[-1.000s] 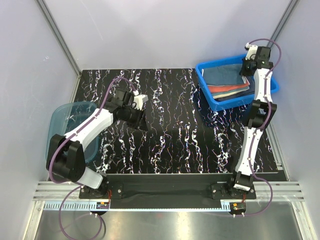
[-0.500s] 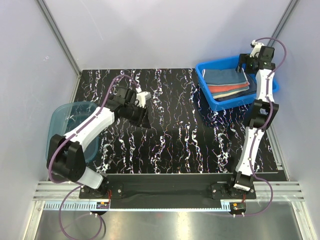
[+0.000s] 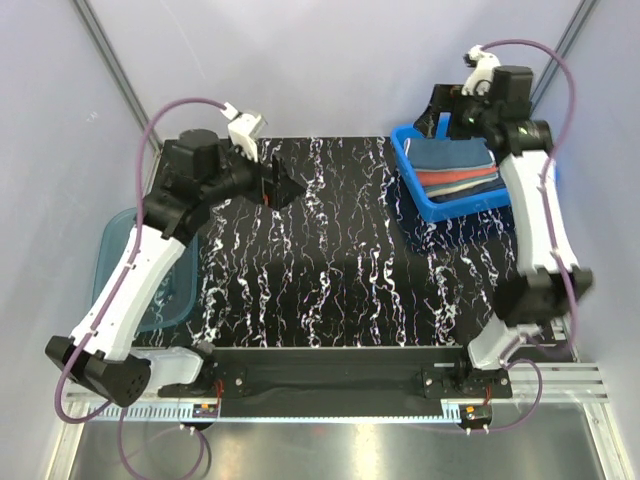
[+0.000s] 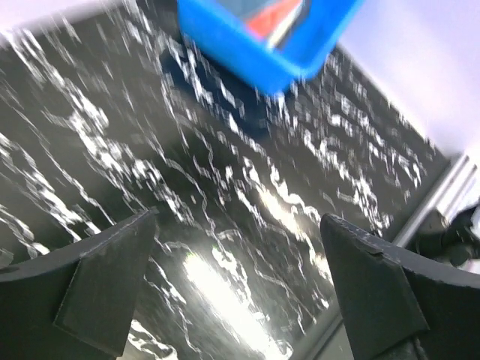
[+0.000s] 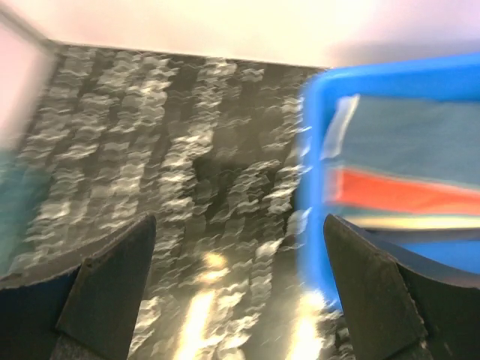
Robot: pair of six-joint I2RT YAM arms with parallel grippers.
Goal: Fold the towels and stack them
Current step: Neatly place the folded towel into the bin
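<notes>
Black, white-veined marble counter (image 3: 340,270) carries a rigid blue plastic bin (image 3: 430,208) at its far right corner. Inside lies a stack of folded towels (image 3: 455,165), slate-blue over red. The left gripper (image 4: 238,219) and right gripper (image 5: 240,221) hang released and empty.

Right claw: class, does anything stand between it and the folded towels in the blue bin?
Nothing visible does. The right claw hangs open above the blue bin's far left corner, and the towels lie uncovered inside; only the bin's low wall rims them.
</notes>
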